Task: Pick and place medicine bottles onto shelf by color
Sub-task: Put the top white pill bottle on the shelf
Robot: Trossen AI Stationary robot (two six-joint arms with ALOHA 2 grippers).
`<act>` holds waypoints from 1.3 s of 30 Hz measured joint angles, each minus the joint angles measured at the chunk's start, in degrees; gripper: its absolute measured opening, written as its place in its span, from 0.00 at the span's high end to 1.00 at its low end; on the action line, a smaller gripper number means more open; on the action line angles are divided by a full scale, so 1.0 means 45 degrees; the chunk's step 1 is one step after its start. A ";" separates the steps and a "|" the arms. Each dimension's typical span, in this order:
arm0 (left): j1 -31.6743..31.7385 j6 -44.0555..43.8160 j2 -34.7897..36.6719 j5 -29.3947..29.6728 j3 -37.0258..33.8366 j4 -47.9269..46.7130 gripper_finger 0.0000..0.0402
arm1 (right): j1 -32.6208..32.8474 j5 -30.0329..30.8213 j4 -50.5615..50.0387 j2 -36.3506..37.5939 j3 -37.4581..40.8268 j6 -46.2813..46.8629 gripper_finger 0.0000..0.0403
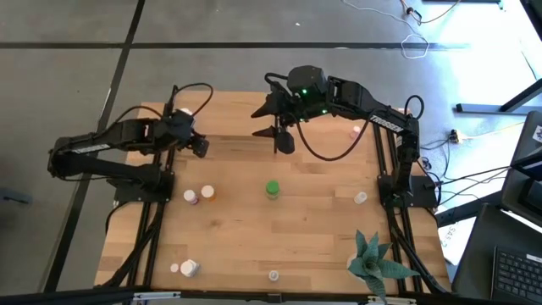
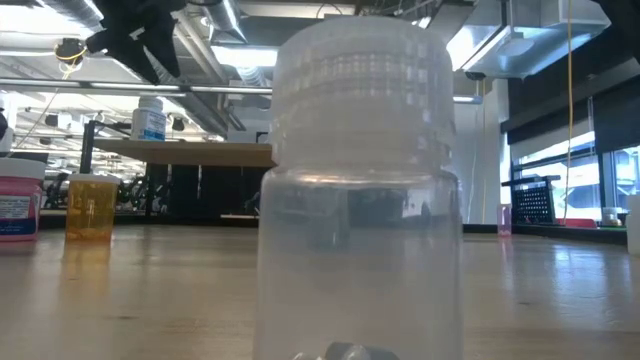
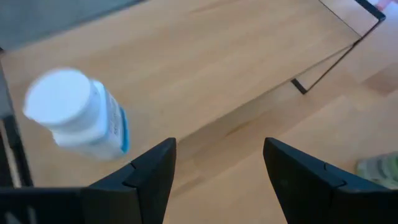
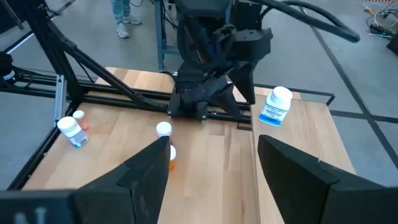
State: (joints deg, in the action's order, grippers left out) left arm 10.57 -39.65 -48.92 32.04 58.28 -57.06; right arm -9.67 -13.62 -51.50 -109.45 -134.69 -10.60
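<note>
The shelf point(image 1: 246, 127) lies along the table's point(image 1: 254, 237) far edge, between the two arms. The left gripper point(image 1: 200, 146) hangs over the shelf's left end, jaws apart and holding nothing, just beside a white bottle with a blue label point(image 3: 81, 115) standing there. The right gripper point(image 1: 284, 140) hovers over the shelf's middle, jaws apart and holding nothing. In front of the shelf the tabletop is mostly bare; the green bottle point(image 1: 272, 188) stands alone near its middle, and an orange bottle point(image 1: 207, 193) and a pink one point(image 1: 191, 196) stand off to the left.
</note>
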 joint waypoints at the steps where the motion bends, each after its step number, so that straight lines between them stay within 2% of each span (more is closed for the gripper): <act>1: 0.0032 -0.0250 -0.0003 -0.0105 0.0000 -0.0285 0.41 | 0.0004 -0.0002 -0.0002 0.0000 0.0000 0.0002 0.39; 6: 0.0276 -0.1216 -0.0189 -0.0077 -0.0005 -0.2017 0.44 | -0.0006 0.0000 0.0003 0.0000 0.0000 0.0007 0.39; 13: 0.0764 -0.1439 -0.0311 0.0321 0.0000 -0.2045 0.55 | -0.0006 0.0003 0.0197 0.0000 0.0000 0.0011 0.39; 18: 0.1178 -0.1315 -0.0540 0.0325 0.0000 -0.2164 0.67 | -0.0004 0.0001 0.0212 0.0000 0.0000 0.0009 0.39; 28: 0.1348 -0.0720 -0.1209 0.0162 0.0000 -0.2559 0.98 | -0.0001 0.0003 0.0202 0.0000 0.0000 -0.0009 0.39; 39: 0.2371 -0.0691 -0.1679 0.0718 -0.0010 -0.2629 0.99 | -0.0006 0.0004 0.0196 0.0000 0.0000 -0.0057 0.39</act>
State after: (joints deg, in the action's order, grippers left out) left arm 21.24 -42.76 -56.47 35.27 58.24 -68.89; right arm -9.69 -13.60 -50.62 -109.45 -134.69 -10.85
